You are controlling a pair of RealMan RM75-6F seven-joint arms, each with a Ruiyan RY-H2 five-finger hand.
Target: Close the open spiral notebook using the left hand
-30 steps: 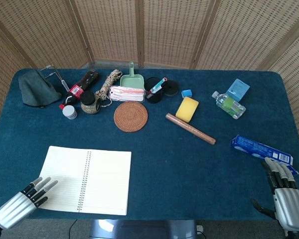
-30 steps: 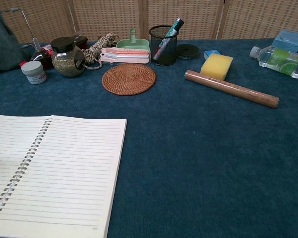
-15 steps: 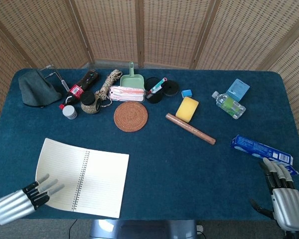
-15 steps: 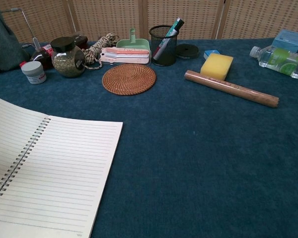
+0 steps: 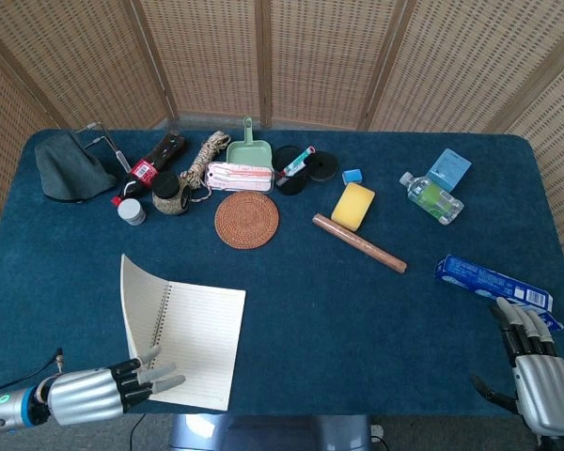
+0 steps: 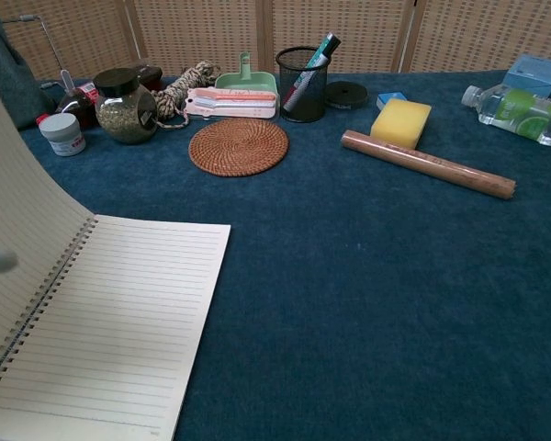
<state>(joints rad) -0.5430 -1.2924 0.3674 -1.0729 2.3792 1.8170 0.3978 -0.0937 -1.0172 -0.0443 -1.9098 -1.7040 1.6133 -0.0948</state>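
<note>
Woven screens behind, blue cloth table in front, clutter strung along the far edge from 10 to 2 o'clock. Open notebook at about 7 o'clock on the table, right page flat on the cloth, left page lifted and curling up from the wire spine. Steep in the chest view too, tall at the left border.

Left hand low at 7 o'clock, forearm reaching in from the left edge, palm roughly level, fingers spread and pointing right, tips at the near corner of the lifted page. Nothing clasped; apparently pushing the sheet from beneath or behind, though exact contact cannot be told. Only a pale blur of it at the chest view's left border.

To do this well: carry the page over the spine in an arc toward 3 o'clock, fingers behind the sheet rather than on its edge, so the paper rolls and does not crease. Ease off past vertical, let it fall, then press flat near the spine. Risk, as a judgement: dragging the whole book across the cloth instead of turning the leaf.

Right hand at 5 o'clock, idle, fingers extended and apart, empty, just near a blue tube box.
</note>
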